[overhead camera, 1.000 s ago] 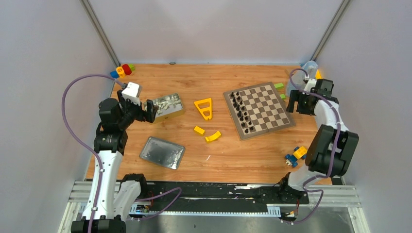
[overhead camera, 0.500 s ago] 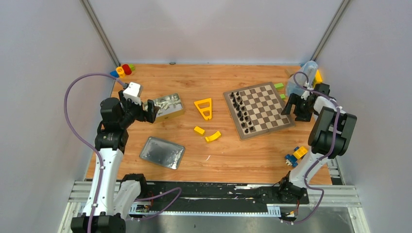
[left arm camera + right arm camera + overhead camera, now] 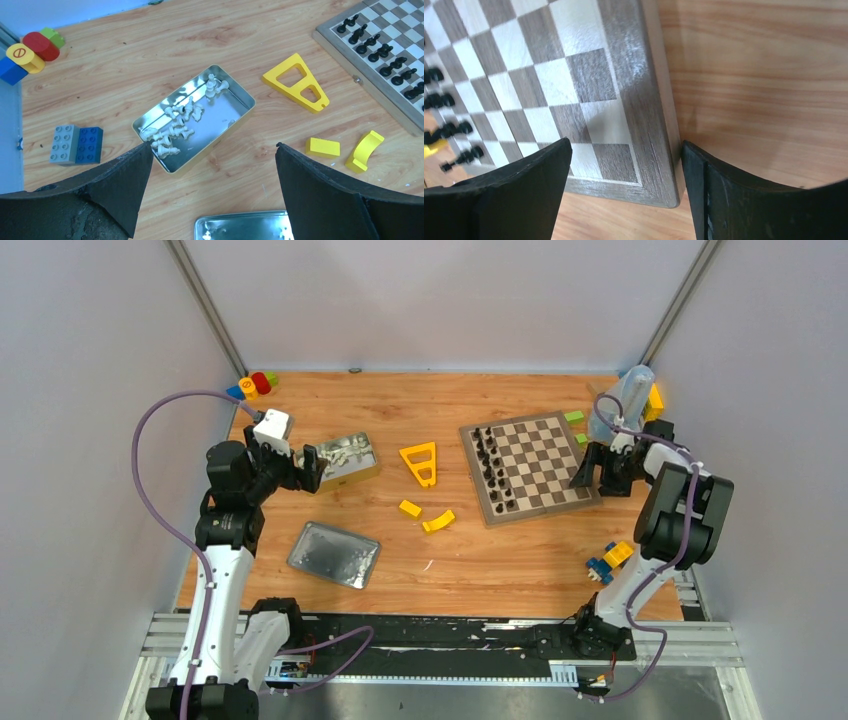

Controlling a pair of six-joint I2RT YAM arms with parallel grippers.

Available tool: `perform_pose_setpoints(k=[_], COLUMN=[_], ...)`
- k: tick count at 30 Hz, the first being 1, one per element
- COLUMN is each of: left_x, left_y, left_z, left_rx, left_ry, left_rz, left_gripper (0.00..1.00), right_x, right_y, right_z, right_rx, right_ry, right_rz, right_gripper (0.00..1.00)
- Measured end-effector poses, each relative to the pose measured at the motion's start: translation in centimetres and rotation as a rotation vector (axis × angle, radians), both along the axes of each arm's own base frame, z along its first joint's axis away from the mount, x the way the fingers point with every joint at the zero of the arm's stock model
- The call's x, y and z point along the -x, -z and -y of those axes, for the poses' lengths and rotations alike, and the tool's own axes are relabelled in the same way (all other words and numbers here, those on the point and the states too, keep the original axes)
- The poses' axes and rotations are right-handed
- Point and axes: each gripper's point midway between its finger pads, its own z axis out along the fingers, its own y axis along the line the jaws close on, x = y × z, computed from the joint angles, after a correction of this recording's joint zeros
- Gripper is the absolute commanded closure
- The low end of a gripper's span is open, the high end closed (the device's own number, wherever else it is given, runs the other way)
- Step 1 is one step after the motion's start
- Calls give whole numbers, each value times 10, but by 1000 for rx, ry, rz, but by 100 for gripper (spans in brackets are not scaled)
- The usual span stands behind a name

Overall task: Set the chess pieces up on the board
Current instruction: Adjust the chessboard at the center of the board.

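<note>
Left hand [image 3: 212, 150]: fingers spread wide, holding nothing. It hangs above the table [image 3: 470, 560], over the near end of an open metal tin [image 3: 227, 112].

The pale chess pieces [image 3: 180, 125] lie in a loose heap inside that tin, most tipped over.

A second tin [image 3: 334, 554], flat and shiny, sits nearer the arm bases, apart from the first.

The board [image 3: 545, 465] lies on the right half of the table, turned slightly askew.

The black chess pieces [image 3: 495, 475] stand in two files along the board's left side. In the left wrist view they look upright [image 3: 385, 55].

Right hand [image 3: 597, 472]: fingers wide, gripping nothing. It is low at the board's right edge by the near corner. In the right wrist view the hand [image 3: 626, 144] straddles that corner, one finger over the checkered squares, the other over bare wood just beside the border. Contact with the board: cannot tell.

Between tin and board lie a yellow triangular frame [image 3: 419, 462], a small yellow block [image 3: 409, 508] and a yellow arc [image 3: 438, 521].
</note>
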Motion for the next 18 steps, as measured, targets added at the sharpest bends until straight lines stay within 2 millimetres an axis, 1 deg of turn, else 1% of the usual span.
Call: perform_pose_setpoints(k=[3, 8, 18], left_x=[0, -1, -2], left_y=[0, 2, 4], left_z=[0, -1, -3], left_rx=[-2, -3, -14], left_ry=[0, -3, -14], left_rz=[1, 1, 4], left_gripper=[0, 0, 0], right_x=[13, 40, 98], right_y=[0, 1, 1], right_z=[-13, -43, -111], right_rx=[-7, -22, -55], right_ry=[-64, -214, -566], right_rz=[-1, 4, 66], right_gripper=[19, 19, 17])
